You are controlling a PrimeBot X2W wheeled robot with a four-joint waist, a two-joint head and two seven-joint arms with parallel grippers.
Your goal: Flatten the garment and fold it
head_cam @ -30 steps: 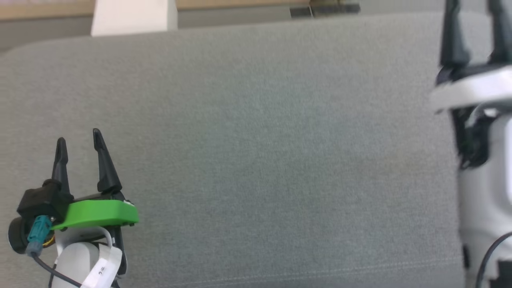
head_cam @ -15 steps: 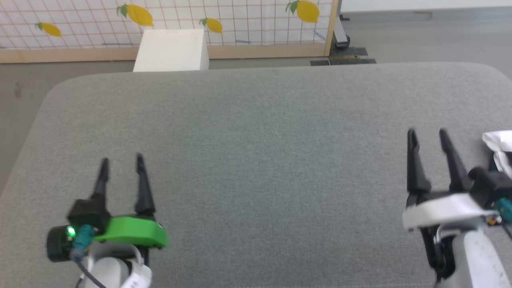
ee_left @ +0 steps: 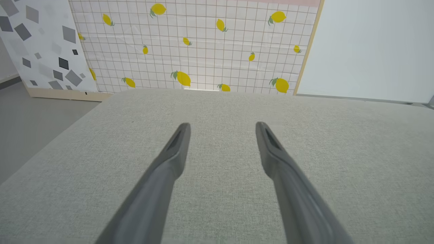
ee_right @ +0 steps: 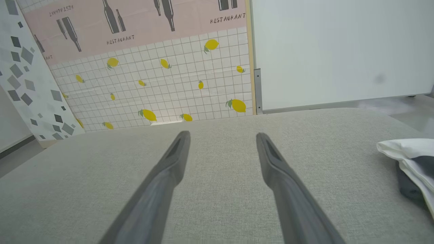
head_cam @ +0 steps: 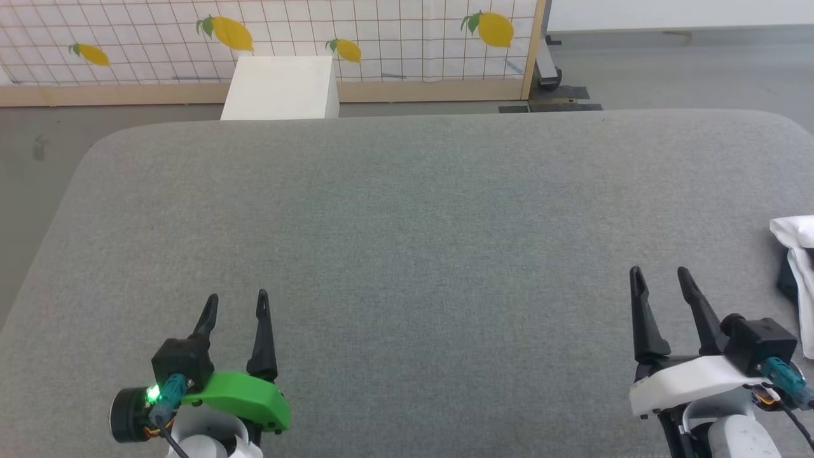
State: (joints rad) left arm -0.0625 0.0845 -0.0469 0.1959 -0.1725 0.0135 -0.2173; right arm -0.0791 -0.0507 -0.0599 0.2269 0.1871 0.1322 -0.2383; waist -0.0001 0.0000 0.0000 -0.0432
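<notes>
The shirt [head_cam: 795,251] is sitting bunched up at the 3 o'clock edge of the grey padded table [head_cam: 407,210], white cloth with a dark bit poking out underneath. Nothing is touching it. The right gripper [head_cam: 659,271] is hovering around 5 o'clock, fingers spread and holding nothing, with the shirt off at its 2 o'clock. The left gripper [head_cam: 236,296] is hanging at 7 o'clock, also spread and holding nothing. A white box [head_cam: 280,86] is standing past the table at 11 o'clock, in front of a lemon-print panel [head_cam: 381,32].
</notes>
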